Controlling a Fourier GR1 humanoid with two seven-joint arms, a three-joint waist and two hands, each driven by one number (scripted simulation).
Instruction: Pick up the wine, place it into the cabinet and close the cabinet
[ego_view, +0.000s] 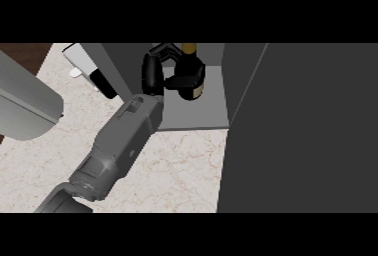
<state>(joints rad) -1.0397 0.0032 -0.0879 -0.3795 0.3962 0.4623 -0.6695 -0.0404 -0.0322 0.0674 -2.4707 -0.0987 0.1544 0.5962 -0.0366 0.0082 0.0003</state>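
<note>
Marble counter (184, 165), wine (194, 93) in cabinet (201, 113) (left hand (181, 80) gripping)

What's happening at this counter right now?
The robot's left hand is curled round the wine bottle and has it upright inside the open cabinet, above the shelf floor. Whether the base already touches the shelf cannot be told. The cabinet door stands open at the right, so releasing the bottle and closing the door are not yet done. The right hand is not in view.
</note>
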